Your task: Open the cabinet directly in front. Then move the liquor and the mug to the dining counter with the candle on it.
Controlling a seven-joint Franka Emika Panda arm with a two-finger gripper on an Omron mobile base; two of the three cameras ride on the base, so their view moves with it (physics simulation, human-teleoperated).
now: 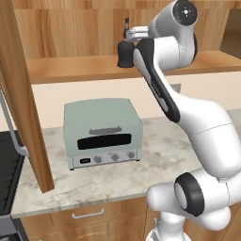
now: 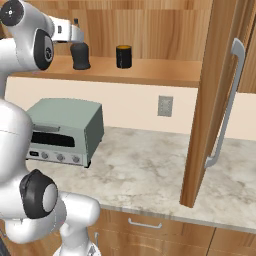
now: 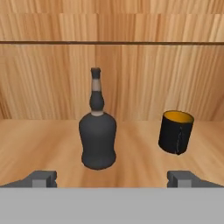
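The cabinet stands open, its wood doors (image 1: 23, 94) (image 2: 220, 90) swung out to both sides. On its lower shelf (image 1: 80, 67) stands the liquor (image 3: 97, 140) (image 2: 81, 56) (image 1: 125, 55), a squat black bottle with a narrow neck. The mug (image 3: 176, 131) (image 2: 123, 56), black with a yellow inside, stands upright to its right, apart from it. My gripper (image 3: 113, 178) is open at the shelf's front edge, just short of the bottle. Its fingertips (image 3: 43, 178) are spread wide, with nothing between them. The dining counter and the candle are out of view.
A pale green toaster oven (image 1: 101, 132) (image 2: 65, 130) sits on the marble counter (image 1: 160, 160) below the cabinet. A stove (image 1: 7, 174) adjoins the counter at the left. A wall outlet (image 2: 165, 106) is behind. The right door's long handle (image 2: 227, 105) juts over the counter.
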